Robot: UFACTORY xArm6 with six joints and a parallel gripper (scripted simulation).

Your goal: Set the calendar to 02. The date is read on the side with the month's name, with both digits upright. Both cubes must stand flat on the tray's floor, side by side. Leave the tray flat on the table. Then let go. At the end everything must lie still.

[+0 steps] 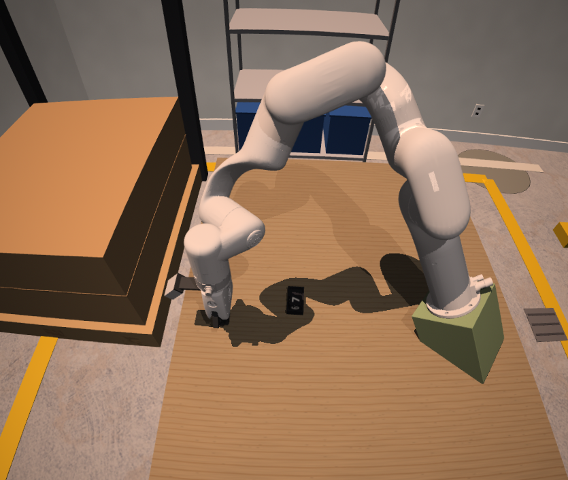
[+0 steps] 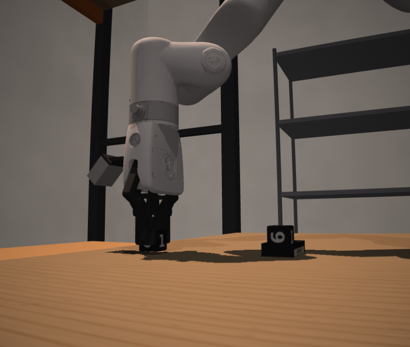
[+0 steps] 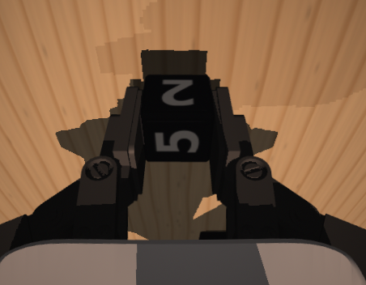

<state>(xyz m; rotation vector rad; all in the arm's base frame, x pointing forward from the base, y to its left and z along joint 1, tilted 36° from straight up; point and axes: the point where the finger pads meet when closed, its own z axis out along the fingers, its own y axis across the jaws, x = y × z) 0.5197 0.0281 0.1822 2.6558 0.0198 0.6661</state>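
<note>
My gripper [image 1: 216,322] [image 2: 152,235] [image 3: 177,110] points down and is shut on a black cube [image 2: 163,244] [image 3: 177,121], low over the table at the left. The wrist view shows this cube's 2 and 5, both turned sideways; the exterior view shows a 1 and a partly hidden digit. I cannot tell whether it touches the table. The black tray [image 2: 277,250] lies to the gripper's right, with a light month label [image 2: 299,250] on its right side, too small to read. Another black cube [image 1: 295,299] [image 2: 280,234] is in the tray, with a sideways 6 facing front and a 7 on top.
The wooden table [image 1: 336,402] [image 2: 205,306] carries the tray. Large brown boxes [image 1: 56,180] stand close beside the gripper at the left. The arm's green base [image 1: 452,335] stands at the right. A shelf [image 1: 307,23] [image 2: 354,129] stands behind the table.
</note>
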